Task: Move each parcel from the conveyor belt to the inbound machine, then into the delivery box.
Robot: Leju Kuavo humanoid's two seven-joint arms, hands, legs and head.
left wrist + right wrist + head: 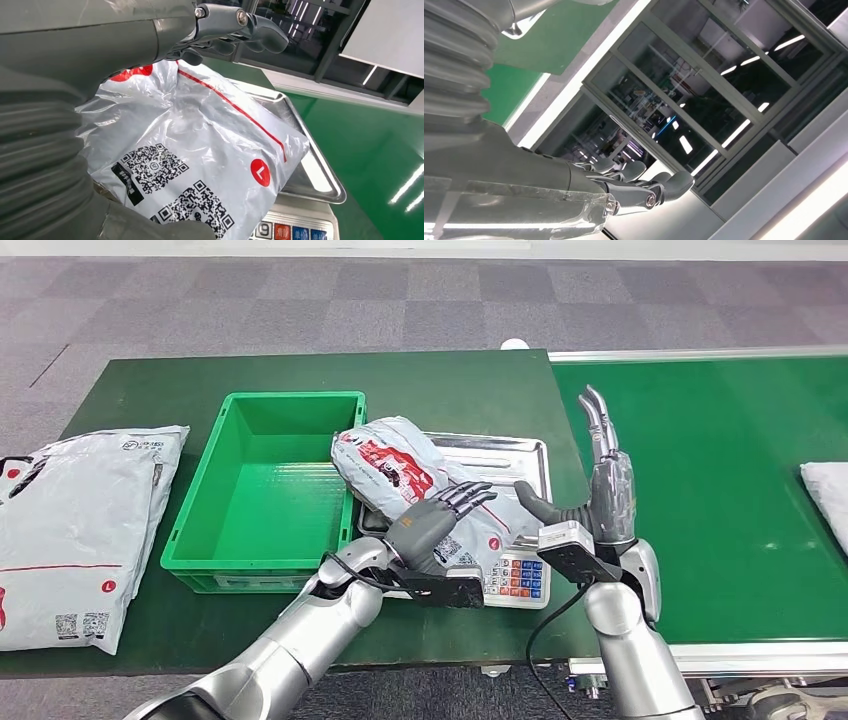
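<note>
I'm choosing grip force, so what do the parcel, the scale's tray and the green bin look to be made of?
Parcel: thin, glossy grey plastic film, judging by its crinkles and sheen; likely slippery. The left hand rests on it.
Tray: bright brushed metal, probably stainless steel, with mirror-like glints on the rim.
Bin: rigid moulded plastic with a matte-to-satin finish, thick rim and ribbed walls.
</note>
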